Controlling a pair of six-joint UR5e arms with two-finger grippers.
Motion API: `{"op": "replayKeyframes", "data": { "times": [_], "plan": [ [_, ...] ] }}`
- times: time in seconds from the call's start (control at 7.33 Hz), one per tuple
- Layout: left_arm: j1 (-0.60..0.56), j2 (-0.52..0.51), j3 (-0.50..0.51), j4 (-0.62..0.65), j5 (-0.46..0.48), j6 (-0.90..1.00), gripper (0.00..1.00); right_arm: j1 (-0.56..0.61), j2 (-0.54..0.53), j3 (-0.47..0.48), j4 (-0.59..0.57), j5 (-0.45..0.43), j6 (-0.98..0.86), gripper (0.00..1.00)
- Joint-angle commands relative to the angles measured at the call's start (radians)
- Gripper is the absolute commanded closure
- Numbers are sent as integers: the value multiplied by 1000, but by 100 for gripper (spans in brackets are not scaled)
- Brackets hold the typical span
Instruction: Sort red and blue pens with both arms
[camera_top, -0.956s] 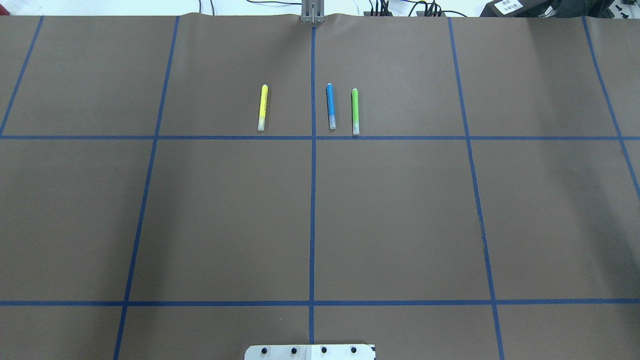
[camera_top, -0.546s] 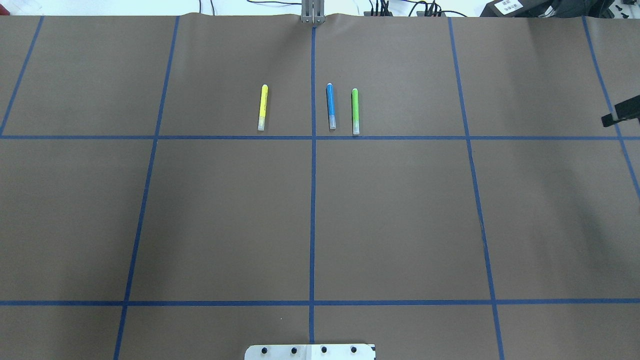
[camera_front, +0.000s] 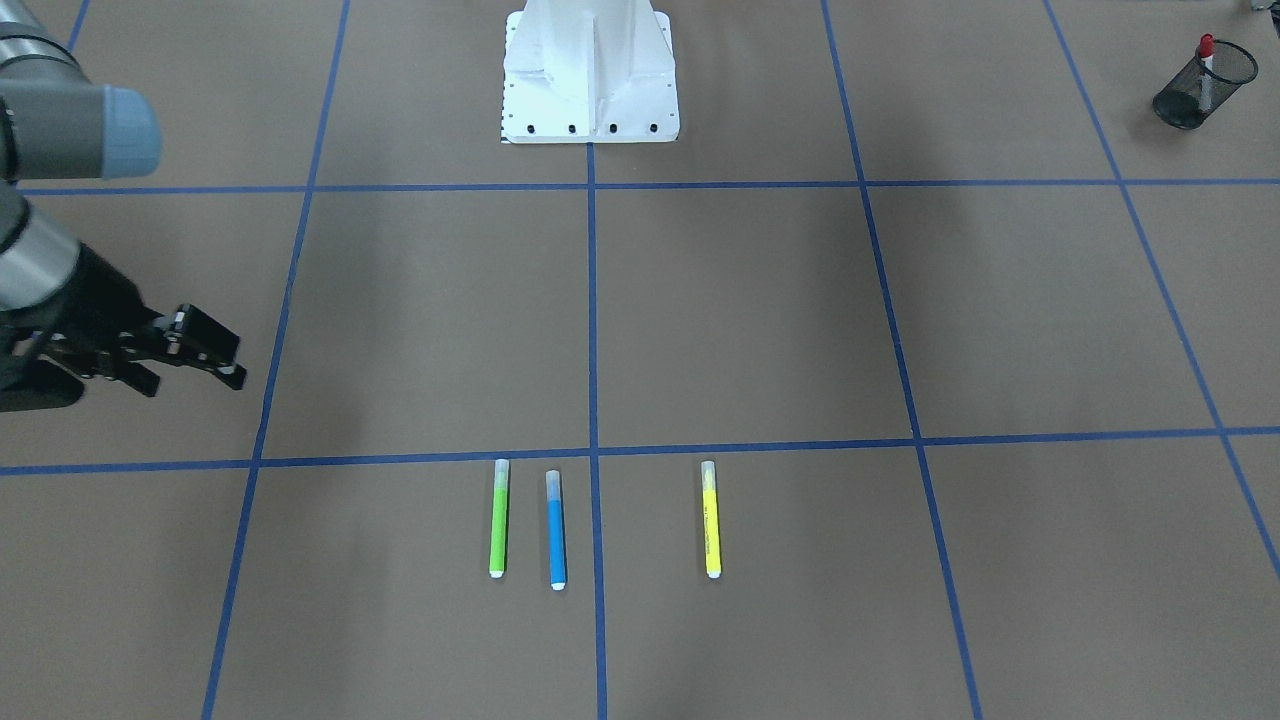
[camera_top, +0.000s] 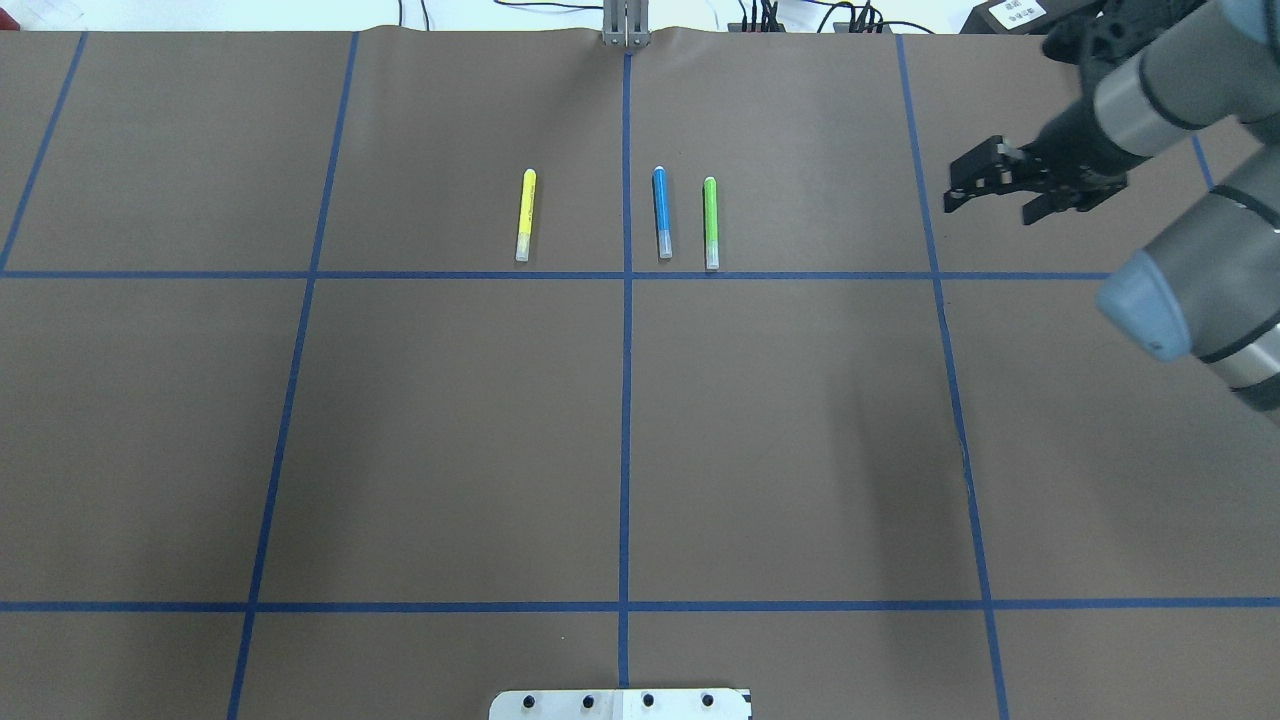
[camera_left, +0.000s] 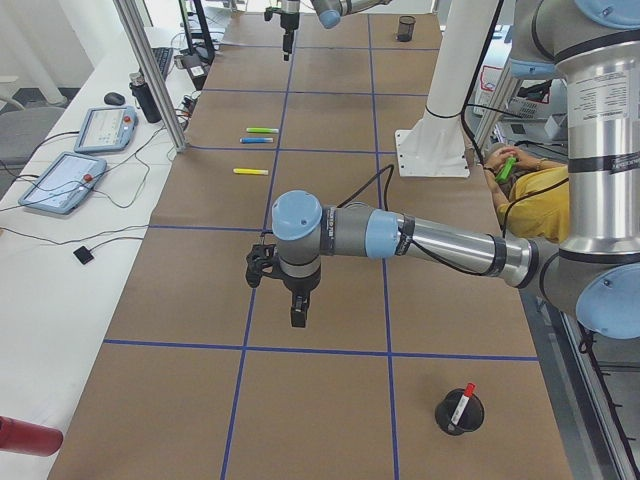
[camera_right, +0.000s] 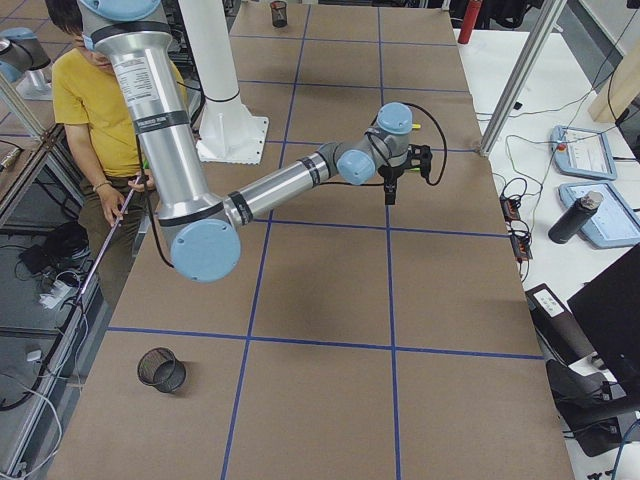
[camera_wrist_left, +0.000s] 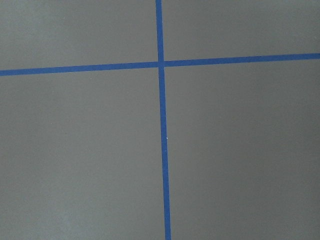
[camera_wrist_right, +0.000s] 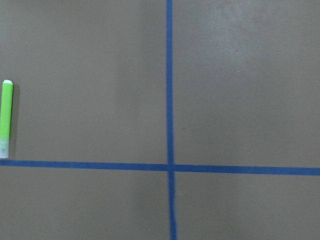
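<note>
On the table (camera_top: 450, 430), lone marker (camera_top: 526, 215) left of the centre line (camera_top: 625, 420), inner marker (camera_top: 661, 212) just right, outer marker (camera_top: 710, 222) beside it.

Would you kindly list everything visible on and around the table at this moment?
table: one, brown with a blue tape grid.
blue pen: one, blue, lying between the other two markers.
green marker: one, green, close beside the blue pen, on the robot's right.
yellow marker: one, yellow, left of the centre line.
red pen: one, red-capped, standing in a mesh cup.
mesh cups: two, black, one toward each table end.
person: one, yellow shirt, behind the robot.
robot base: one, white.
right pincer: one, black, open, above the table right of the green marker.
left pincer: one, black, over bare table; state unclear.
</note>
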Motion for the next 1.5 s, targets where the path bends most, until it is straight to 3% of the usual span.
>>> {"op": "replayKeyframes", "data": {
  "times": [0.0,0.27,0.82,1.23,1.37],
  "plan": [
    [1,-1,11,-1,-1,1,0,-127,200,-147,-1,-115,195,0],
    [1,1,31,-1,-3,2,0,-187,372,-363,-3,-199,231,0],
    [0,4,81,-36,-3,4,0,-288,579,-585,0,-319,259,0],
    [1,4,184,-179,-3,1,0,-302,615,-678,16,-331,248,4],
    [0,4,202,-208,-1,-1,0,-308,615,-693,63,-350,248,15]
  ]
}}
